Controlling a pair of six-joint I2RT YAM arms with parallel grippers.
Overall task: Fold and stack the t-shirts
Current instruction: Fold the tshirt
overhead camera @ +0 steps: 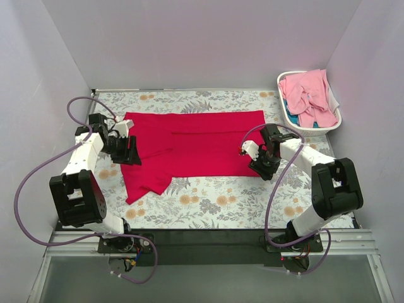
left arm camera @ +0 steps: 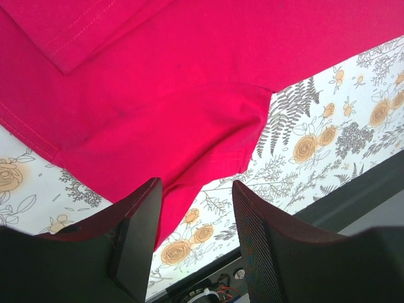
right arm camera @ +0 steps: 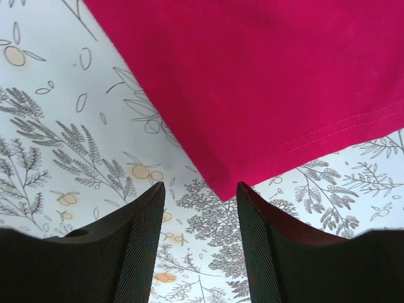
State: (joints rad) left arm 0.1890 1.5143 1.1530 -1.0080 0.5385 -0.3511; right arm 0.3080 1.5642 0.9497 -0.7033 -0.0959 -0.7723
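Note:
A crimson red t-shirt (overhead camera: pixel 189 146) lies spread on the floral table, partly folded, with a sleeve flap hanging toward the front left (overhead camera: pixel 146 183). My left gripper (overhead camera: pixel 130 151) hovers at the shirt's left edge, open and empty; its view shows the red cloth (left arm camera: pixel 170 82) just beyond the fingertips. My right gripper (overhead camera: pixel 259 165) is open and empty at the shirt's near right corner (right arm camera: pixel 227 186), which lies just ahead of the gap between the fingers. Pale pink t-shirts (overhead camera: pixel 309 98) are piled in the white basket.
The white laundry basket (overhead camera: pixel 323 128) stands at the back right corner. White walls close in the table on the left, back and right. The table's dark front edge (overhead camera: pixel 202 237) runs by the arm bases.

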